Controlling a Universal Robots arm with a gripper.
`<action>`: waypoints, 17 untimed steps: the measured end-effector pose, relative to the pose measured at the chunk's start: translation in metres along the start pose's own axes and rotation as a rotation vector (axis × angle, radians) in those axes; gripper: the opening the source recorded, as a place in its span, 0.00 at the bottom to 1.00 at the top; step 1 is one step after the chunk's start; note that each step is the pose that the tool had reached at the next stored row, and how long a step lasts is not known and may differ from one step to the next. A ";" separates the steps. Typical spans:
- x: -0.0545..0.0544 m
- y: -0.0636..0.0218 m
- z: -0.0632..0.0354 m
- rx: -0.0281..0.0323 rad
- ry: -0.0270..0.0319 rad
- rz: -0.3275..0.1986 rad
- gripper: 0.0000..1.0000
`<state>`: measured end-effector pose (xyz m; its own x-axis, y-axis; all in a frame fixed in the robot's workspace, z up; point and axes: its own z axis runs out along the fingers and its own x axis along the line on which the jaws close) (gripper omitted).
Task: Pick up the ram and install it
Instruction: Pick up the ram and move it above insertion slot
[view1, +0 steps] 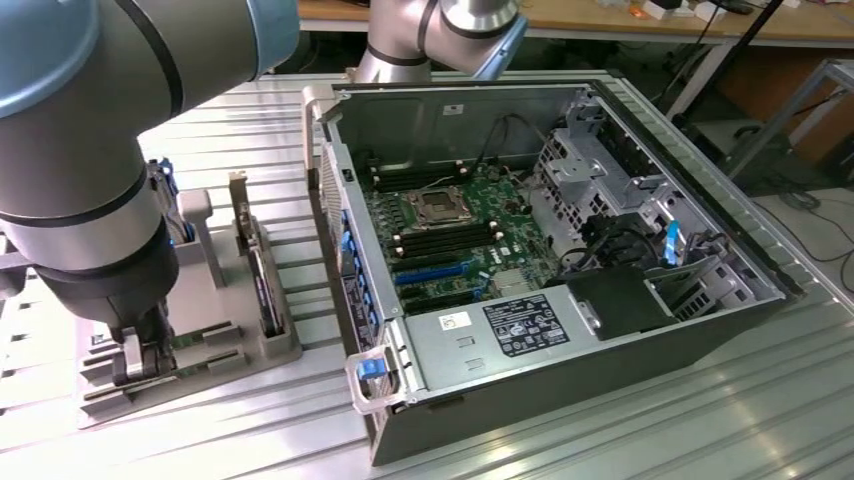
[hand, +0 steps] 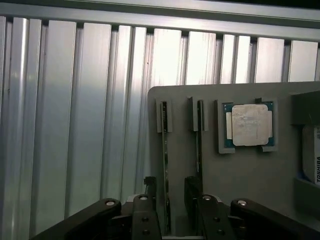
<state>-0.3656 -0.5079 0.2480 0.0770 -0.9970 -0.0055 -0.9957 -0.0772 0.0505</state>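
Note:
Two ram sticks stand on edge in slots of a grey holder. One ram runs between my fingers; the other ram lies just beyond one finger. My gripper is open and straddles the first stick, with a gap showing on each side of it. In the exterior view the gripper hangs low over the holder at that view's left, beside the open computer case. Dark memory slots lie on the motherboard inside the case.
A square silver processor and a hard drive sit in the same holder. An upright expansion card stands on the holder near the case. My arm's upper links are to the left of the case in the exterior view. Everything rests on a ribbed metal table.

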 end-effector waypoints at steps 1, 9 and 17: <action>0.000 0.0004 0.0014 0.0029 0.0002 0.000 0.36; 0.011 0.0016 0.0202 0.0062 0.0004 -0.003 0.36; 0.005 -0.0001 0.0322 0.0062 0.0009 -0.012 0.36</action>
<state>-0.3667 -0.5126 0.2158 0.0889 -0.9960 -0.0051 -0.9950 -0.0890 0.0442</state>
